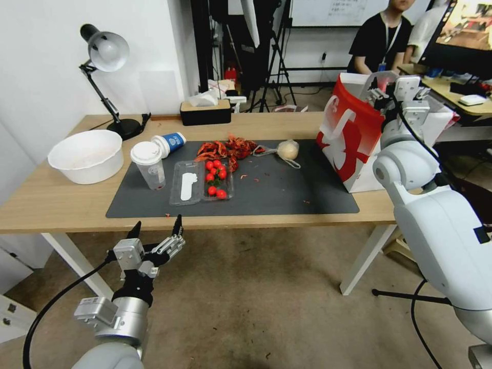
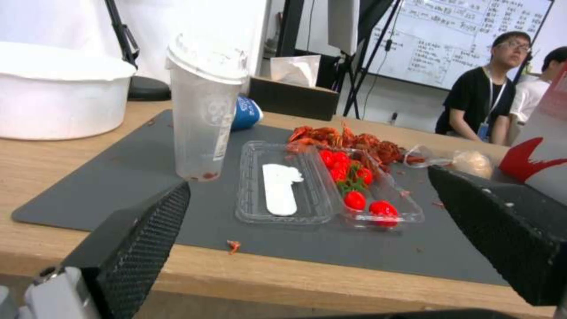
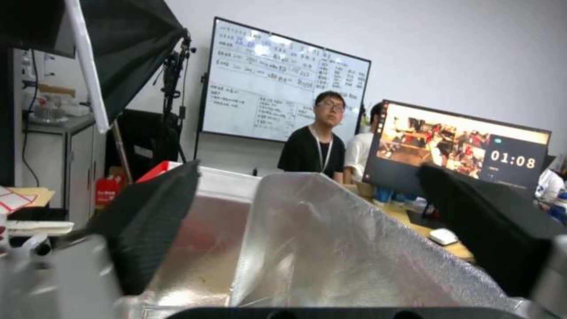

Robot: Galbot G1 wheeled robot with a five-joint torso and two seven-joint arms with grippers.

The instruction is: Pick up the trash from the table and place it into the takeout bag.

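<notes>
Two grippers are at work around the dark grey mat (image 1: pixel 287 195) that covers the middle of the table (image 1: pixel 46 205). Off the mat's near edge, above the tabletop's height, the left gripper (image 1: pixel 156 230) hangs with its fingers spread wide and nothing between them. At the mat's far right corner stands the takeout bag (image 1: pixel 348 138), white with a red side, and the right gripper (image 1: pixel 385 86) sits at its open top, jaws wide and empty over the silver lining (image 3: pixel 331 248).

On the mat's left part stands a clear white-lidded cup (image 1: pixel 148 164), with a blue-and-white paper cup (image 1: pixel 169 143) lying on its side just behind it. Beside the cup lies an open clear clamshell tray (image 1: pixel 197 184) holding red cherry tomatoes (image 1: pixel 215 177). Behind the tray a heap of red crayfish shells (image 1: pixel 228 148) spreads, and a small knotted plastic bag (image 1: pixel 287 150) lies near the takeout bag. Left of the mat sits a big white bowl (image 1: pixel 87 156); behind it a desk lamp (image 1: pixel 105 51), and a tissue box (image 1: pixel 205 110) at the table's back edge
</notes>
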